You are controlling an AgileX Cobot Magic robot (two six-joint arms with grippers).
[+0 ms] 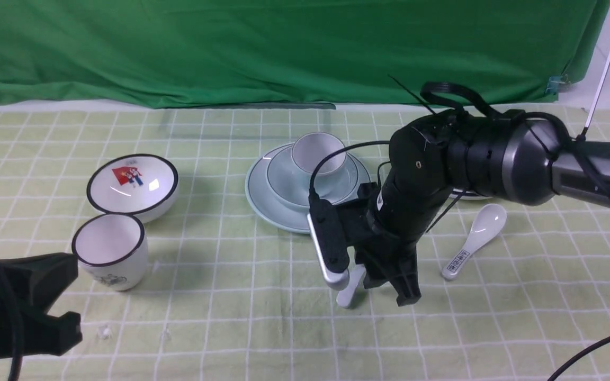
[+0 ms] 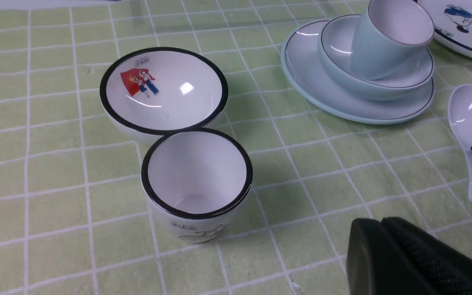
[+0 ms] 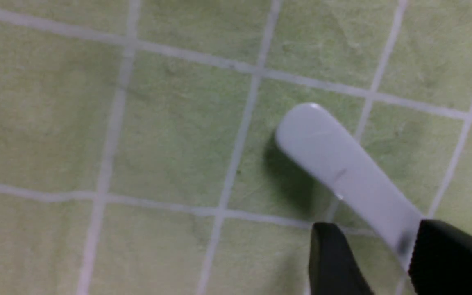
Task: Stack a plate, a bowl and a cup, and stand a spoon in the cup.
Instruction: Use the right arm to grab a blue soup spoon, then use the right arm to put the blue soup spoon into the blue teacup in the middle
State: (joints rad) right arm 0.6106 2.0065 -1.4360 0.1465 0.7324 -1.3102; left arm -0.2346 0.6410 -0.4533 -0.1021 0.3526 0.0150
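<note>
The pale blue-green plate (image 1: pixel 262 203) holds the bowl (image 1: pixel 284 182), and the cup (image 1: pixel 318 152) sits tilted in the bowl; the stack also shows in the left wrist view (image 2: pixel 326 94). The plain white spoon (image 1: pixel 350 288) lies flat on the cloth in front of the stack. My right gripper (image 1: pixel 389 290) is down over it, open, with its jaws on either side of the handle (image 3: pixel 338 168). One finger (image 3: pixel 445 254) touches the handle and the other stands apart from it. My left gripper (image 1: pixel 74 264) is shut and empty at the near left.
A white black-rimmed bowl (image 1: pixel 133 184) and a white black-rimmed cup (image 1: pixel 110 256) stand at the left, close to my left gripper. A spoon with a marked handle (image 1: pixel 477 233) lies at the right. The cartoon plate (image 2: pixel 461 28) sits behind my right arm. Green cloth backs the table.
</note>
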